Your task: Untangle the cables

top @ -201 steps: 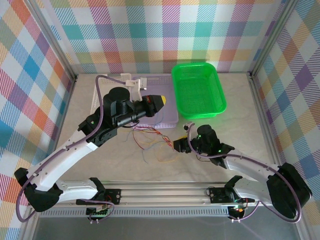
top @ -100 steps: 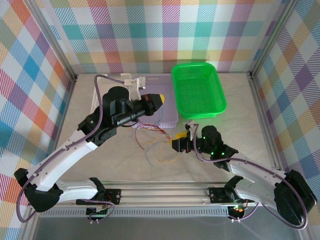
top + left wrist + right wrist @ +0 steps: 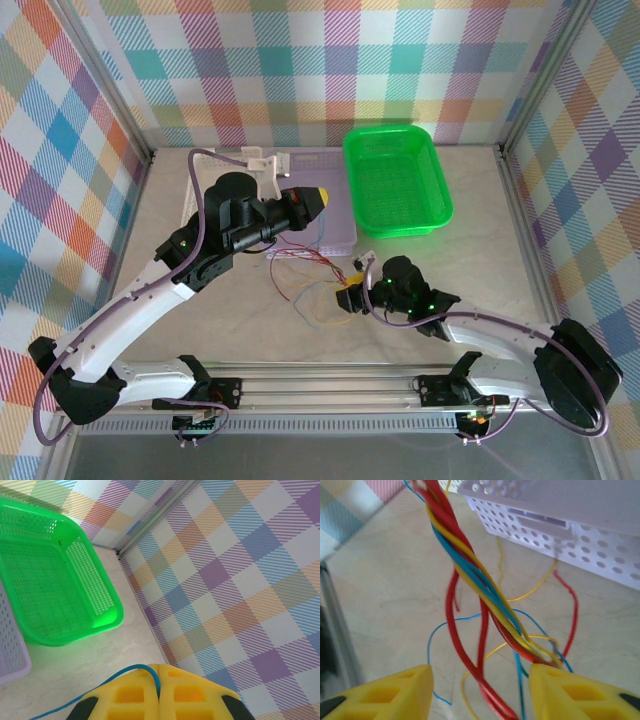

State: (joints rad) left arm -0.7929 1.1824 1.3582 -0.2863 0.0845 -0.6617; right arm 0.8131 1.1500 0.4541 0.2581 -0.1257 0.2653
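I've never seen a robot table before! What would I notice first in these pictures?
Probably the bright green basket at the back right of the table. Next come the cables: red, yellow and blue strands twisted together like a rope, running between the open yellow fingers of the right end effector. The left end effector is shut on a blue wire.
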